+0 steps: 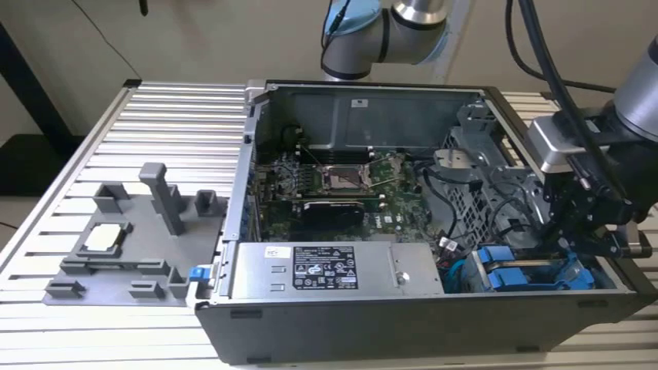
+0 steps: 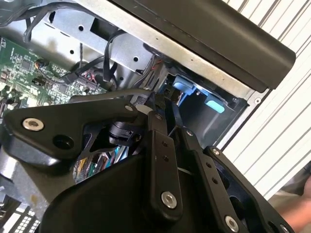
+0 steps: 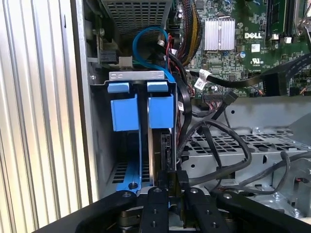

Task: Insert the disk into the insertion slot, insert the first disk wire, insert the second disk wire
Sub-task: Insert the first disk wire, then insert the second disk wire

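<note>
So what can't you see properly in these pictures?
- Silver-grey hard drive in its blue plastic carrier: the first wrist view shows it edge-on, label face hidden, its nearest end behind the black claw.
- Grey sheet-metal drive cage: in the first wrist view, too dark inside to see how deep the drive sits.
- Black cables: where their plugs end is lost in the tangle.
</note>
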Tool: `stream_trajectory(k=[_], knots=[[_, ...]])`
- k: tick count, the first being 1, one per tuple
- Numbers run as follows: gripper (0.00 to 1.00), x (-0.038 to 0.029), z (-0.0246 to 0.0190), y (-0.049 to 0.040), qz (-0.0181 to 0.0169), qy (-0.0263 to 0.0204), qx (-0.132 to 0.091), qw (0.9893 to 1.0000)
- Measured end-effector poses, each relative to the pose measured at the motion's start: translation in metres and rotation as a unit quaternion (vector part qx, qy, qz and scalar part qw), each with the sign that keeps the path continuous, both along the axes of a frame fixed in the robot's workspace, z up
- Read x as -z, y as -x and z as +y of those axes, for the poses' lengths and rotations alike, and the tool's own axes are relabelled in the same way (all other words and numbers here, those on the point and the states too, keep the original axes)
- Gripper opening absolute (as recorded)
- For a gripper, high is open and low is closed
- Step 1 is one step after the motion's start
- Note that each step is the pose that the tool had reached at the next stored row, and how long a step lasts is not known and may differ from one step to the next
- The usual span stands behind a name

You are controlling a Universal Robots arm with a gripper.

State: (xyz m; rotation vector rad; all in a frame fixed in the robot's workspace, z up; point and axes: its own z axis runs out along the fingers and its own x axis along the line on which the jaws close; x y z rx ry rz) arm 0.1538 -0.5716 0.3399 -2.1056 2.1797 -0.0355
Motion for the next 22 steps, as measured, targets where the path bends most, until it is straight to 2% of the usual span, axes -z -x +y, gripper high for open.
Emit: stream_trajectory(k=[13,22], knots=[[0.19,0.0063,-0.0003,0.0000,0.0000,0.0004,-0.009,1.0000],[0.19,0.0070,-0.0003,0.0000,0.0000,0.0001,-0.009,1.0000]])
